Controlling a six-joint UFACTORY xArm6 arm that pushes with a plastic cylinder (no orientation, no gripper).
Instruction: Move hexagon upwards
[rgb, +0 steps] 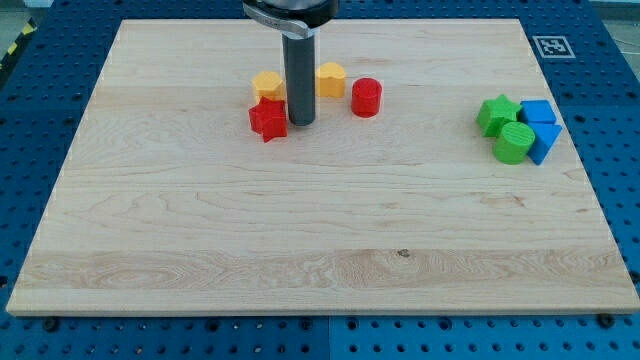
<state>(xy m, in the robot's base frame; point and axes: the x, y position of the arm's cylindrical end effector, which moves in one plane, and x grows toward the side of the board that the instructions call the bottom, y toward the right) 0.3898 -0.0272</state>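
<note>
Wood board (320, 230) is lying on a blue pegboard, with wide bare room below the blocks. My tip (301, 123), a bare rod holding nothing, is standing just right of the red star (267, 119). Above, near the top edge, the yellow hexagon (267, 84) is sitting left of the rod, with a yellow block (331, 78) and red cylinder (366, 97) sitting right. Green and blue blocks (518, 130) are crowding the right edge.

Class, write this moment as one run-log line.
task: hexagon up | my tip: right of red star, below the yellow blocks | yellow hexagon: upper left of tip | contact: cannot tell
</note>
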